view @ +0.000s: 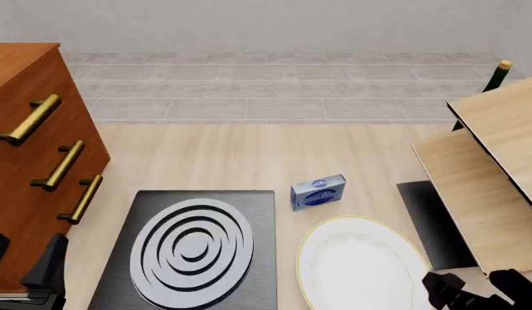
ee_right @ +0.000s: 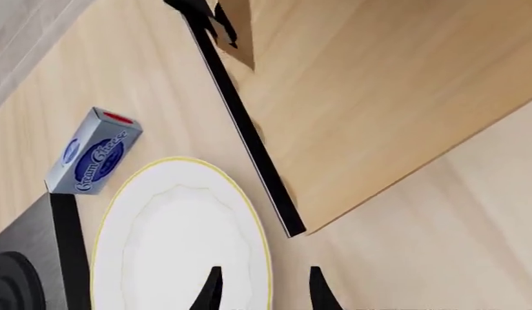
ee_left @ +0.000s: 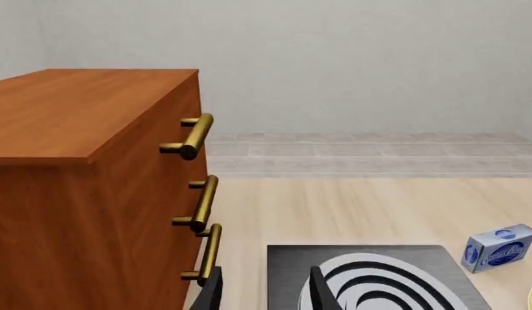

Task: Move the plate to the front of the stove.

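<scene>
Right gripper (ee_right: 261,287), jaws apart, straddles the near right rim of the round white gold-rimmed plate (view: 361,265), lying flat by the worktop's near edge. Left gripper (ee_left: 264,290) open too. Beside the plate, the dark grey square stove (view: 261,219); beyond, a small blue box (view: 319,192).

The left end effector (view: 25,261) sits low at the near left edge of the front view, its dark fingers (ee_left: 320,290) spread apart and holding nothing. The right end effector (view: 481,290) sits low at the near right, fingers (ee_right: 210,290) likewise parted and empty.
</scene>
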You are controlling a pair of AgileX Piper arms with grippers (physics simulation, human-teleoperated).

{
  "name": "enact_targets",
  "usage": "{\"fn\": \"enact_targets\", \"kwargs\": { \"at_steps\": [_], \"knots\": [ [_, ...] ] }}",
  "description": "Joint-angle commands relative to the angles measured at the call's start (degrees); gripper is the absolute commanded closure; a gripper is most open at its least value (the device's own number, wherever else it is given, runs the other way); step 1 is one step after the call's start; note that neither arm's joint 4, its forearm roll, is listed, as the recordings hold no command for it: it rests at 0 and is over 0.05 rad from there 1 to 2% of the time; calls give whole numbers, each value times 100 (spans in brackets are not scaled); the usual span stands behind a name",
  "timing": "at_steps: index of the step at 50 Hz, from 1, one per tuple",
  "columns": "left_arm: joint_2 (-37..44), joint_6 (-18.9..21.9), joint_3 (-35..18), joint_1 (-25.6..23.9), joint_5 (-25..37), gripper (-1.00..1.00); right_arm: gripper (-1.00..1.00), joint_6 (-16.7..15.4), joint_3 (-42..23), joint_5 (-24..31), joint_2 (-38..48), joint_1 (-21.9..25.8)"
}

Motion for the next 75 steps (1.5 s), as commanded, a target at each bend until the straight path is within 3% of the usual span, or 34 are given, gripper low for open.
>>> {"fn": "enact_targets", "kwargs": {
  "at_steps": [1, 19, 23, 36, 41, 54, 63, 64, 67, 75],
  "knots": [
    [-1, 0, 0, 2, 0, -100, -100, 91, 2, 137, -84, 170],
    [1, 1, 0, 1, 0, -100, -100, 110, 2, -1012, 1088, 297],
    [2, 2, 0, -1, 0, -100, -100, 126, 2, -1618, 1754, 314],
    [0, 1, 0, 0, 0, -100, -100, 210, 2, -2534, 2784, 332],
    [2, 2, 0, -1, 0, -100, -100, 216, 2, -3200, 3520, 314],
    [1, 0, 0, 0, 0, -100, -100, 271, 2, -3566, 3931, 372],
    [0, 0, 0, 0, 0, -100, -100, 286, 2, -3426, 3784, 421],
    [-1, 1, 0, 0, 0, -100, 100, 243, 2, -3431, 3796, 401],
    [1, 0, 0, 0, 0, -100, 100, 54, 2, -2868, 3210, 316],
    [0, 0, 0, 0, 0, -100, 100, -51, 2, -1326, 1465, 285]
  ]
}}
